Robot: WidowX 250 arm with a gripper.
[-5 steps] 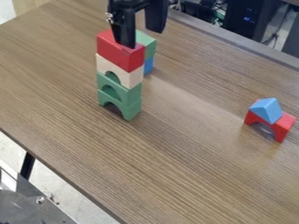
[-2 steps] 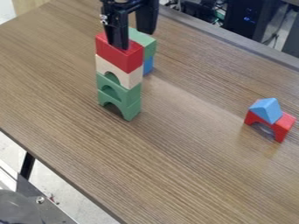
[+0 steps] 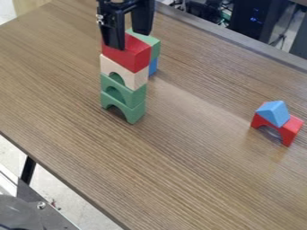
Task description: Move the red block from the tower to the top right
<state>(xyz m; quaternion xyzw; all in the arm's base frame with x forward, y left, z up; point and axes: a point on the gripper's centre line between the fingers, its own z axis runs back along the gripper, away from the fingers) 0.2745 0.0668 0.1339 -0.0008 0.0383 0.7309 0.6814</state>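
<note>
Gripper (image 3: 128, 41) is at the upper left, over the tower's top, fingers apart. The near finger overlaps the left part of the red block (image 3: 133, 57); the far one hangs above its back side. Whether either touches it I cannot tell. The red block lies on a cream arch block (image 3: 130, 77), with two green arch blocks (image 3: 134, 95) stacked underneath. Behind the tower, a green block (image 3: 154, 45) rests on a blue block (image 3: 153, 67), both partly hidden.
On the right of the wooden table (image 3: 198, 179) a blue triangular block (image 3: 274, 112) sits on a red arch block (image 3: 294, 129). The table's far edge runs diagonally across the upper right, with dark equipment (image 3: 255, 20) beyond it.
The gripper has moved left in the view, still open. The red block has shifted and turned slightly on the cream block, its right end now farther right. The cream block and the upper green arch block have also shifted slightly right; the other blocks have stayed put.
</note>
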